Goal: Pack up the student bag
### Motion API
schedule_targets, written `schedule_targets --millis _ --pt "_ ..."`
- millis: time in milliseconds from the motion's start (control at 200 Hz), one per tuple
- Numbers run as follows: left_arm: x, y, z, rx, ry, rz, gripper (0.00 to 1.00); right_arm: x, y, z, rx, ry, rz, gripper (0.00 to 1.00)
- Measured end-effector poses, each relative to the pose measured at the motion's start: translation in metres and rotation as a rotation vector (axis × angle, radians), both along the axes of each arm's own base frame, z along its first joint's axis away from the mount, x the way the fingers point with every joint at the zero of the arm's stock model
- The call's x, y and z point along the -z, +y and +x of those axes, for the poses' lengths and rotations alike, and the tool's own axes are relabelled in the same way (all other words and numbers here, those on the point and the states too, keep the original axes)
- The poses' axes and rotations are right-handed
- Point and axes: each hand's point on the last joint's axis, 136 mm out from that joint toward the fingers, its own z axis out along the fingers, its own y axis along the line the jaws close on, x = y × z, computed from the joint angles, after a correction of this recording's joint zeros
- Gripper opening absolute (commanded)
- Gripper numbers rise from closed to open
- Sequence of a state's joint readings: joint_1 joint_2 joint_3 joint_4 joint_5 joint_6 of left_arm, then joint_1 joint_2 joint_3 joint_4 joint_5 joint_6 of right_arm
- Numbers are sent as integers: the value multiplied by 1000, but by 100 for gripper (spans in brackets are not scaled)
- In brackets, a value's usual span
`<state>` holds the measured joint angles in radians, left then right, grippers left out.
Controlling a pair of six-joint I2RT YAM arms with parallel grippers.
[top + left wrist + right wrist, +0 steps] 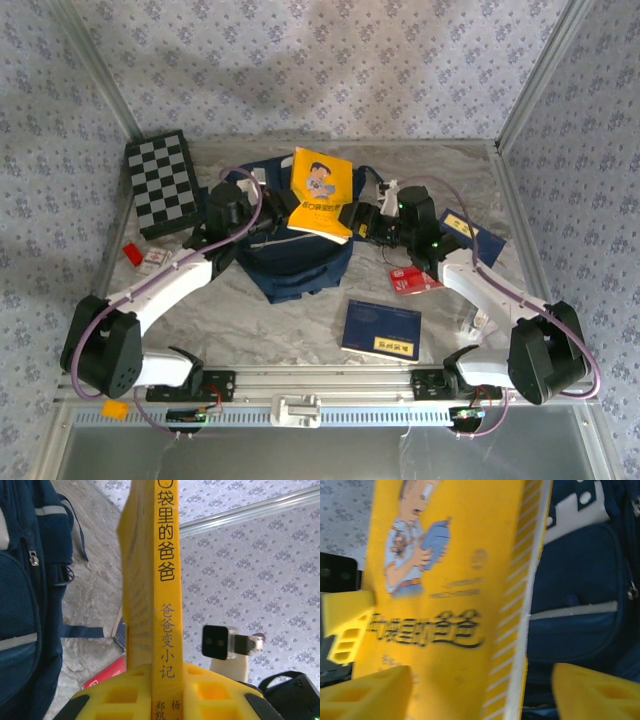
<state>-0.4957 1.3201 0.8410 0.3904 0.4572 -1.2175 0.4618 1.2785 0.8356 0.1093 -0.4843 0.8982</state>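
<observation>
The student bag (300, 265), navy blue with white trim, lies at the table's middle; it also shows in the left wrist view (25, 605) and the right wrist view (575, 605). A yellow book (320, 195) with a cartoon man on its cover is held tilted above the bag. My left gripper (167, 672) is shut on the book's spine (167, 580), with a yellow finger pressed on each side. My right gripper (482, 690) is open at the book's right edge. Its fingers stand wide apart, with the cover (445, 580) in front of them.
A folded checkerboard (160, 183) lies at the back left. A dark blue book (381, 329) lies in front of the bag and another (470, 232) to the right. A red packet (412, 280) is under the right arm. Small red items (140, 255) sit at the left edge.
</observation>
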Motion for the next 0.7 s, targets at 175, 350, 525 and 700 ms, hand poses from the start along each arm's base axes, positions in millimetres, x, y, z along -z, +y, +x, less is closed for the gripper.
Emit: schedule_targets --millis 175,350,525,700 --pt "-5 -11 -7 30 -6 -7 0 14 -1 -7 9 79 68 98" --pt "-20 -20 -6 46 -28 -22 0 -4 10 -1 -15 76 202 98" --pt "-16 -19 -5 43 -38 12 0 -28 13 2 -38 37 321 86" --pt "0 -8 -2 9 -13 81 0 -41 3 -2 -23 5 317 60"
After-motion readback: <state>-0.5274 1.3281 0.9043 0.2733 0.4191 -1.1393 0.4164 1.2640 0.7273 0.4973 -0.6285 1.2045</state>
